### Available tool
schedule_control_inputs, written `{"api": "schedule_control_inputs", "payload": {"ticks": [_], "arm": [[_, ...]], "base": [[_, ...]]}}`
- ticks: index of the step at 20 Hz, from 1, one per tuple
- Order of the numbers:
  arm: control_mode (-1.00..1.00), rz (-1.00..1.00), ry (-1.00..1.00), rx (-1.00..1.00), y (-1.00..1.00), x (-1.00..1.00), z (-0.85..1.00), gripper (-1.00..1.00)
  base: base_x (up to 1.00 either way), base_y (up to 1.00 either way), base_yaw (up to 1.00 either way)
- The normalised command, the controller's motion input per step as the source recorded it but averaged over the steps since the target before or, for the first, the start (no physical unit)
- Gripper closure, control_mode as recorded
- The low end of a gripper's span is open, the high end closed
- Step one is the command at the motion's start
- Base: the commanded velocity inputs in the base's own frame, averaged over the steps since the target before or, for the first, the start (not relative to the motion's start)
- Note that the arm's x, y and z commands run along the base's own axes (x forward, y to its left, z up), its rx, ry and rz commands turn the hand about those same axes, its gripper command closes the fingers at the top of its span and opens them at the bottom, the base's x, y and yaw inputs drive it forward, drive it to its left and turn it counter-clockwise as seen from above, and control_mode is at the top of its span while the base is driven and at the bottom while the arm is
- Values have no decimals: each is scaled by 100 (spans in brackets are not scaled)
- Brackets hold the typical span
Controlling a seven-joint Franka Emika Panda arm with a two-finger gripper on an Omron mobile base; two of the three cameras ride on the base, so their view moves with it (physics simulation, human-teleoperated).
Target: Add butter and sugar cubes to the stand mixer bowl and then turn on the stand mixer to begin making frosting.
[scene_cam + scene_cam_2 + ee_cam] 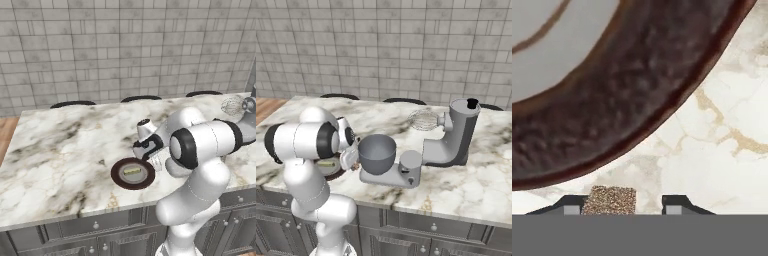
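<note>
Left base view: one marble counter (60, 150), front edge running along above the cabinet doors, left edge dropping to wood floor, tiled wall behind. Wide bare marble to the left and behind the plate. One dark brown plate (132, 173) close to the front edge, one butter (132, 171) stick lying on it. Gripper (154, 161) lowered just right of the plate rim, fingers hidden by the hand; sugar cubes not made out here. Whisk and head of the mixer (245, 107) at the far right edge. Three dark chair backs beyond the far edge. Right base view: one mixer (453, 137) standing on the counter, head tilted up, whisk out to the left, one grey bowl (377, 152) seated on its base, near the front edge. Open marble right of the mixer and behind it. Plate (336, 169) just left of the bowl, mostly behind the arm's elbow; narrow gap between plate and bowl, taken up by the hand. Hand view: plate rim (612, 135) curving across the upper half, pale marble (712, 160) below and to the right. Two fingertips (674, 204) at the bottom, partly closed, one speckled sugar cube (609, 200) between them, hard against the left tip, a gap showing toward the right one; firm grasp cannot be told. Cube resting on the marble just outside the plate rim.
</note>
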Motion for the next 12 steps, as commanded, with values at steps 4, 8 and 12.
{"api": "schedule_control_inputs", "payload": {"ticks": [4, 8, 12], "arm": [[-100, 0, 0, 0, -17, 0, -18, 100], [-100, 0, -3, 5, -26, -2, -4, 100], [-100, 0, -11, 10, -8, -7, 75, 100]], "base": [[0, 0, 0], [0, 0, 0], [0, 0, 0]]}}
